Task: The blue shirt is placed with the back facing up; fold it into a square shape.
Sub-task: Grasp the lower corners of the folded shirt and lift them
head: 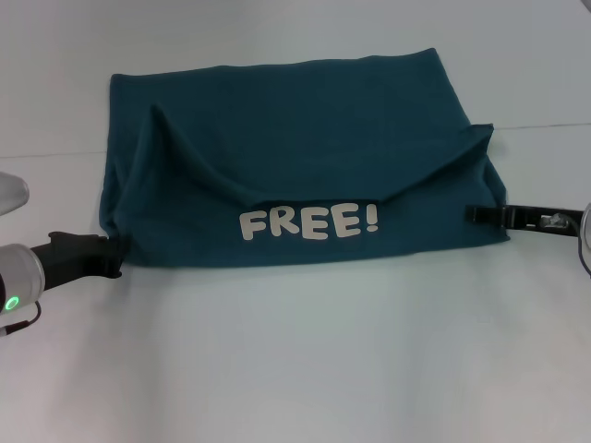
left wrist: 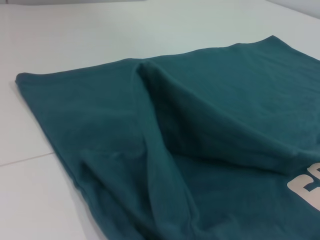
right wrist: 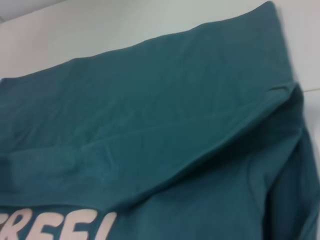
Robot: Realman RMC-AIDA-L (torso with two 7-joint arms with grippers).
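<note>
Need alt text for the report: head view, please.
A blue shirt lies partly folded on a white table, white "FREE!" lettering showing near its front edge. The left gripper is at its near left corner, the right gripper at its right edge.

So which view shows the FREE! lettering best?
The head view: the whole word FREE! reads across the near fold of the blue shirt. The left wrist view catches only its first letter at the frame edge; the right wrist view shows the letter tops, cut off.
</note>
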